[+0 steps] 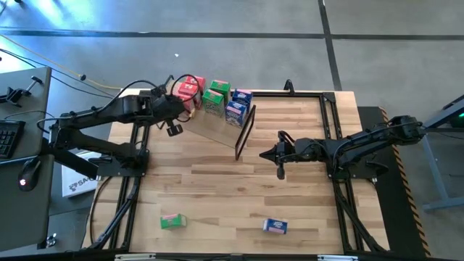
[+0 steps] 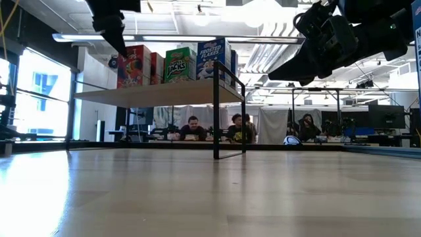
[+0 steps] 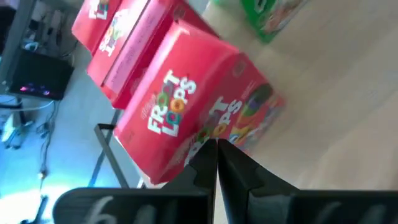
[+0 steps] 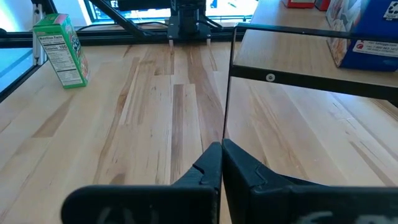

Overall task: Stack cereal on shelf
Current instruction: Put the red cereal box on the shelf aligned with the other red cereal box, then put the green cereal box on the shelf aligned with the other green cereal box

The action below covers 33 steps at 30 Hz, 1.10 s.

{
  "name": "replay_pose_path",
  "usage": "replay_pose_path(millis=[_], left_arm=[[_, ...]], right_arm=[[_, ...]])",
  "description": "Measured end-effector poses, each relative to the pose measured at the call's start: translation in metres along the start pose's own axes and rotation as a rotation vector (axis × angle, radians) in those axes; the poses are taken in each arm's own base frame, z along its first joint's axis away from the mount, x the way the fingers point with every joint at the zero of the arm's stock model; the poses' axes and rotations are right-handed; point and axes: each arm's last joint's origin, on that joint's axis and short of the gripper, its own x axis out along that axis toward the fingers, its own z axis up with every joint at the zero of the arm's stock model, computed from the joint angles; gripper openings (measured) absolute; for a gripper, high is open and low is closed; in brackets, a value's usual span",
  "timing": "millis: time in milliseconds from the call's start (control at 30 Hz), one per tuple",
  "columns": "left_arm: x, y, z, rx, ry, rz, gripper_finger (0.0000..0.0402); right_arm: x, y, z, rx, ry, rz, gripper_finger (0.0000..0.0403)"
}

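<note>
The plywood shelf (image 1: pixel 217 127) stands at the table's far left, tilted, with its black frame end (image 1: pixel 245 130) on its right. Several cereal boxes stand on it: red (image 1: pixel 190 87), green (image 1: pixel 216 97) and blue (image 1: pixel 238 107). In the low view they stand in a row, red (image 2: pixel 133 66), green (image 2: pixel 179 64) and blue (image 2: pixel 214 59). My left gripper (image 1: pixel 180 105) is shut at the red boxes' left side, and in its wrist view its fingertips (image 3: pixel 216 149) are at a red box (image 3: pixel 186 112). My right gripper (image 1: pixel 281 165) is shut and empty, to the right of the frame end. My left gripper's shut fingertips (image 3: pixel 211 155) stand at the printed front face (image 3: pixel 205 134) of the nearest red box, near its lower edge. I cannot tell whether they touch it. The box stands on the shelf board.
A green box (image 1: pixel 172 221) and a blue box (image 1: pixel 275 226) lie on the slatted tabletop near its front edge; the green one also shows in the right wrist view (image 4: pixel 60 50). Black frame rails (image 1: pixel 333 109) run along the table. People sit in the room beyond (image 2: pixel 192 126).
</note>
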Motion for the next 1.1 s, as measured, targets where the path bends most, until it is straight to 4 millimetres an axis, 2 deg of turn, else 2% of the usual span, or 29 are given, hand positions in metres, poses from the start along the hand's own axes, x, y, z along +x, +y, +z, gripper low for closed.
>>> replay_pose_path(millis=[200,333,467,533,633,833,1100], left_arm=[[-0.020,-0.010,-0.003,-0.051,-0.106,-0.205,0.0005],[-0.021,-0.021,0.008,-0.185,-0.155,-0.369,0.0005],[-0.023,-0.046,0.020,-0.169,-0.170,-0.487,0.0002],[-0.028,-0.061,0.022,-0.151,-0.115,-0.543,0.0009],[-0.039,-0.082,0.023,-0.130,0.005,-0.598,0.0037],[-0.071,-0.134,0.023,-0.114,0.228,-0.644,0.0127],[-0.121,-0.197,0.024,-0.240,0.449,-0.723,0.0237]], right_arm=[[0.000,0.000,0.000,0.000,0.000,-0.001,0.0001],[0.000,0.000,0.000,0.000,-0.001,-0.002,0.0001],[0.000,0.000,0.000,0.000,0.000,-0.002,0.0001],[0.000,0.000,0.000,0.000,-0.001,-0.002,0.0001],[0.000,0.000,0.000,0.000,-0.001,-0.002,0.0001],[0.000,0.000,0.000,-0.001,-0.001,-0.002,0.0001],[0.000,0.000,0.000,-0.001,0.000,0.007,0.0001]])
